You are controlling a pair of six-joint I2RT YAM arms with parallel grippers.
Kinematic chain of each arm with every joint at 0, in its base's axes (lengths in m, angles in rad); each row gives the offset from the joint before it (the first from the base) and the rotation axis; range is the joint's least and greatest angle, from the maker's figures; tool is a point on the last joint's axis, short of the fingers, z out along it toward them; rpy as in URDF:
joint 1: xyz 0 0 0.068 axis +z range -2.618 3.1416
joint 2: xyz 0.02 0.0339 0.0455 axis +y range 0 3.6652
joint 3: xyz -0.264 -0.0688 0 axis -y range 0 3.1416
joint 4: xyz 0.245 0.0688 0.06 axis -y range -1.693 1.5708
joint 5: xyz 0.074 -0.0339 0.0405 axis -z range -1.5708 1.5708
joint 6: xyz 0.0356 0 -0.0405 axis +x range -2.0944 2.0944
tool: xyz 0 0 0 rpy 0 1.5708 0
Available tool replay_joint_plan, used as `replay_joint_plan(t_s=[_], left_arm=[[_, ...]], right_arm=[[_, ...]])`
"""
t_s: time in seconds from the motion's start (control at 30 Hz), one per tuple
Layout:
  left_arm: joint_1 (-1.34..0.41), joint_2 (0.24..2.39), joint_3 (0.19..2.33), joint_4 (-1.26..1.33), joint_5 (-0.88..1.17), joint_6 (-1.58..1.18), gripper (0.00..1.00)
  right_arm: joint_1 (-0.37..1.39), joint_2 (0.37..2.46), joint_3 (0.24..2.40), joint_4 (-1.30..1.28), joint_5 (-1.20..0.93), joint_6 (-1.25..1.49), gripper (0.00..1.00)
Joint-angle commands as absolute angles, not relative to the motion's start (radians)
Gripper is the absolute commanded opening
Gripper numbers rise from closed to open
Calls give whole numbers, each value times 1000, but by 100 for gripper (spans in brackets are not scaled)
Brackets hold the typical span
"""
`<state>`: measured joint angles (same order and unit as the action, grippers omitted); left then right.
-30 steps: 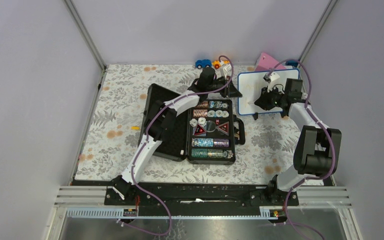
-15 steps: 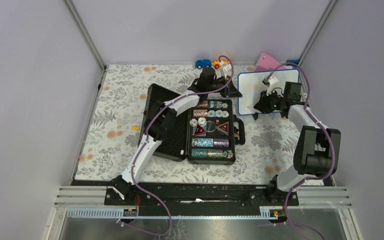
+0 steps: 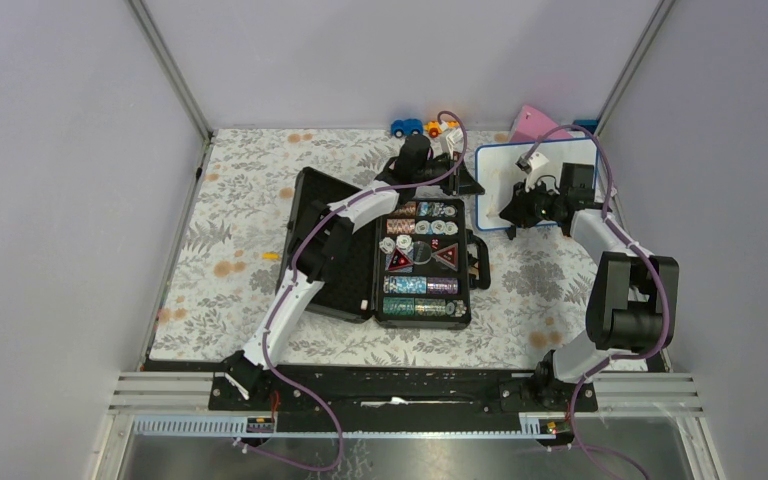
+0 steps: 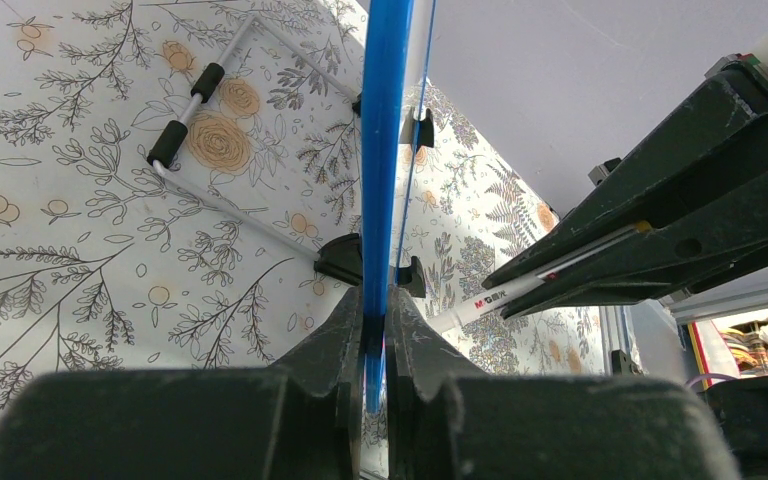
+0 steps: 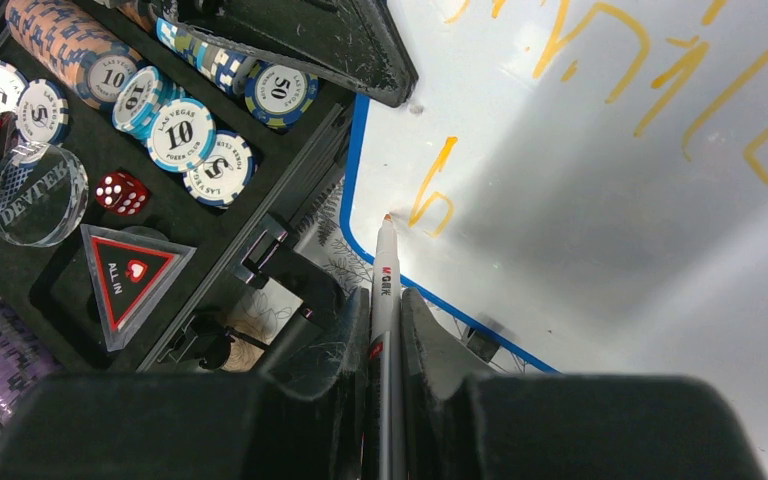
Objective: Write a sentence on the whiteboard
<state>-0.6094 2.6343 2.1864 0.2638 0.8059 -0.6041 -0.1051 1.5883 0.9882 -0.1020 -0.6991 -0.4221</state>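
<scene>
The whiteboard (image 3: 560,160), white with a thin blue frame, stands at the back right of the table. My left gripper (image 3: 467,181) is shut on its left edge; the left wrist view shows the blue frame (image 4: 384,140) pinched in my left gripper (image 4: 375,322). My right gripper (image 3: 512,212) is shut on a white marker (image 5: 384,275) at the board's lower left corner. The marker tip sits at or just off the whiteboard (image 5: 580,210), beside a yellow-orange stroke of the sentence (image 5: 430,190). More strokes run along the top. The marker also shows in the left wrist view (image 4: 505,291).
An open black case of poker chips (image 3: 420,260) lies just left of the board, its chips showing in the right wrist view (image 5: 180,135). Toy cars (image 3: 407,127) and a pink wedge (image 3: 531,120) sit at the back edge. The board's wire stand (image 4: 210,135) rests behind it.
My right gripper has moved left and slightly nearer with the marker, toward the board's lower left corner. The left arm and the board have not moved.
</scene>
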Motion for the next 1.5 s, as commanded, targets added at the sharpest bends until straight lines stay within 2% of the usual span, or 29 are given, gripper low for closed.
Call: replay_joint_plan(t_s=[0.0,0.37,0.97,1.47], left_arm=[[-592,2604,2203,296,792,-616,0],[-591,2580,2173,289,803,-604,0],[-591,2566,2155,284,804,-599,0],[-591,2564,2148,291,804,-603,0]], right_arm=[[-94,1569,1012,-89,-722,-410,0],[-122,1473,1026,-128,-752,-393,0],[-232,1503,1055,-133,-798,-378,0],[-222,1536,1043,-98,-804,-382,0]])
